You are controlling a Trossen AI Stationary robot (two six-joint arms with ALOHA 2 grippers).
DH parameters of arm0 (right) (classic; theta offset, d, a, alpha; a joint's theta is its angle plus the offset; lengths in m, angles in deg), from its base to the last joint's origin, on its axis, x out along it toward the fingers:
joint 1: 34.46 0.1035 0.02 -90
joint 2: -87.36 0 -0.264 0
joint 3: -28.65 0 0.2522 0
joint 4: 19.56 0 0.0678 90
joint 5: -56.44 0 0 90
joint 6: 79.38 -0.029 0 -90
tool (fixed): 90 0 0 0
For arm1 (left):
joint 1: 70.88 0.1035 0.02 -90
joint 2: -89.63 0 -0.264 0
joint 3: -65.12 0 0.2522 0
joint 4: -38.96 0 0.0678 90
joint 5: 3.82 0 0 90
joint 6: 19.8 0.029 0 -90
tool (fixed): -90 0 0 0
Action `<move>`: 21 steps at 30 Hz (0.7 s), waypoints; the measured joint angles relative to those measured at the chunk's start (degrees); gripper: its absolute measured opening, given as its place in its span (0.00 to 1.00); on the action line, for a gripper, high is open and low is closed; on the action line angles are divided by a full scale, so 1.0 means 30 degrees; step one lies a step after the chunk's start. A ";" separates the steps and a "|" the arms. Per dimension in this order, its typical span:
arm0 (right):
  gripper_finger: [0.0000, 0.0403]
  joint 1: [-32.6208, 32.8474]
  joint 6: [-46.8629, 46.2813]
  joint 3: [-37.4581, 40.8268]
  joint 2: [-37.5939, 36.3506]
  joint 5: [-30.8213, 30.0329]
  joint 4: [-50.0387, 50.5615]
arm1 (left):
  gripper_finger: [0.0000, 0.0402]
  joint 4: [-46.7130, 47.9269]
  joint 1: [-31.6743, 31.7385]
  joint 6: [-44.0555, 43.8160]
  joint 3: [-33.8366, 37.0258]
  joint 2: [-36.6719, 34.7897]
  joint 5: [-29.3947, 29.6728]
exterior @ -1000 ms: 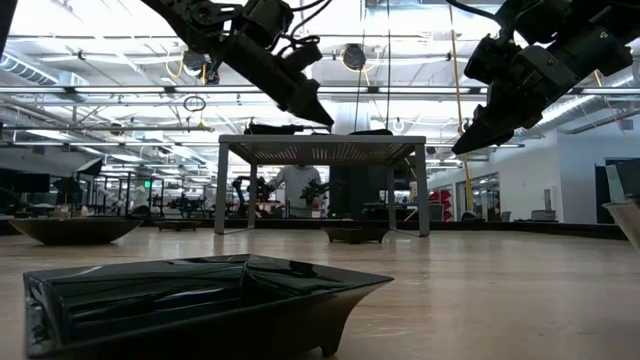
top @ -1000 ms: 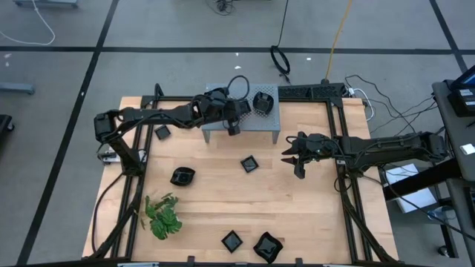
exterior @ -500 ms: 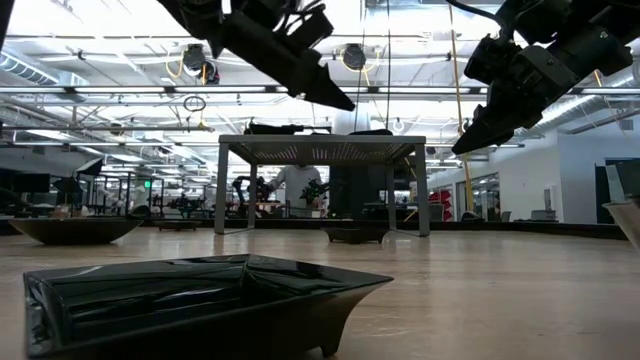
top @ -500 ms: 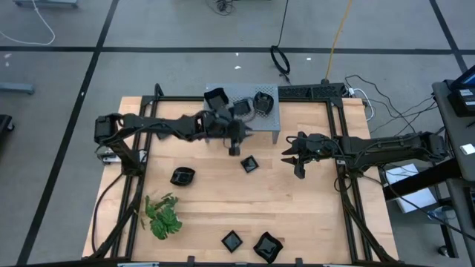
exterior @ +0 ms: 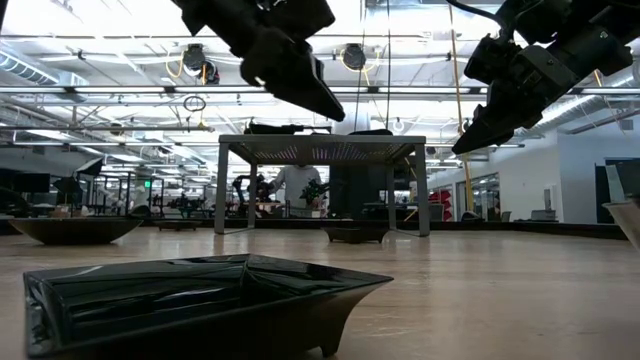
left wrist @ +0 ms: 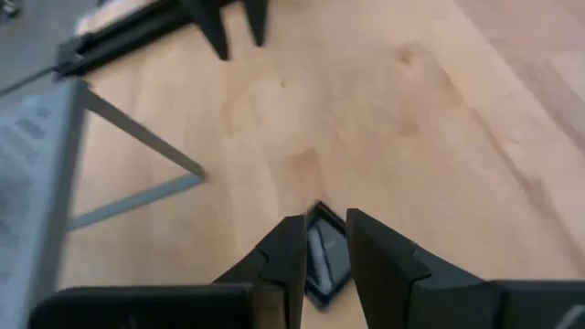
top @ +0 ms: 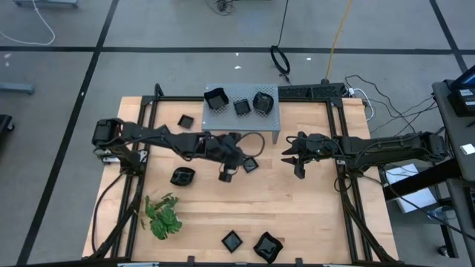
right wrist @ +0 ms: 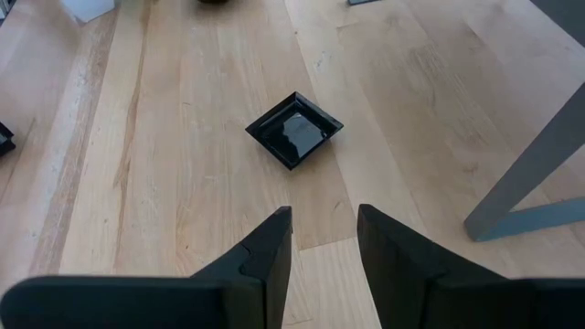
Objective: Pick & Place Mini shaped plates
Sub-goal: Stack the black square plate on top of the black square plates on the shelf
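My left pincer [top: 227,173] hangs over the middle of the worktop [top: 297,215], its fingers [left wrist: 291,260] drawn to a narrow gap and gripping nothing. Just past its tips, seen through that gap, a small square plate [left wrist: 325,264] lies flat on the wood; from above, this plate [top: 250,165] sits just beside the pincer, toward my right arm. Beyond it stands the grey perforated stand [top: 269,119], carrying three plates: a larger square one [top: 215,99], a small square one [top: 242,107] and a rounded one [top: 262,101].

My right pincer [top: 290,157] hovers well clear of the wood near the stand's leg, fingers [right wrist: 265,251] apart with nothing between them. The same small square plate [right wrist: 294,129] lies ahead of it, between my two pincers.

Behind my left pincer, along its arm, rest a rounded plate [top: 182,176] and a small square plate [top: 185,120]. Two more plates, a small square one [top: 232,240] and a wavy one [top: 267,247], lie at the worktop's near edge, well apart from both pincers. A green sprig [top: 162,216] lies there too.
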 joint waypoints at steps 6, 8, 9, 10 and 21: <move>0.29 0.0003 0.0001 0.0000 -0.0001 0.0000 -0.0007 | 0.22 0.0990 -0.1307 -0.0852 0.0000 0.0275 0.0008; 0.29 0.0001 0.0000 0.0000 0.0004 0.0000 0.0000 | 0.22 0.1204 -0.1687 -0.0832 -0.0001 0.0532 0.0007; 0.29 0.0000 -0.0003 0.0004 -0.0001 0.0000 -0.0007 | 0.22 0.1044 -0.1854 -0.0692 -0.0023 0.0760 0.0002; 0.29 0.0003 -0.0002 0.0003 -0.0001 0.0000 -0.0004 | 0.22 0.1190 -0.1986 -0.0427 -0.0029 0.0915 0.0040; 0.29 -0.0004 -0.0003 -0.0007 0.0030 0.0000 -0.0152 | 0.22 -0.0425 -0.2898 0.0312 0.0051 0.3557 0.0054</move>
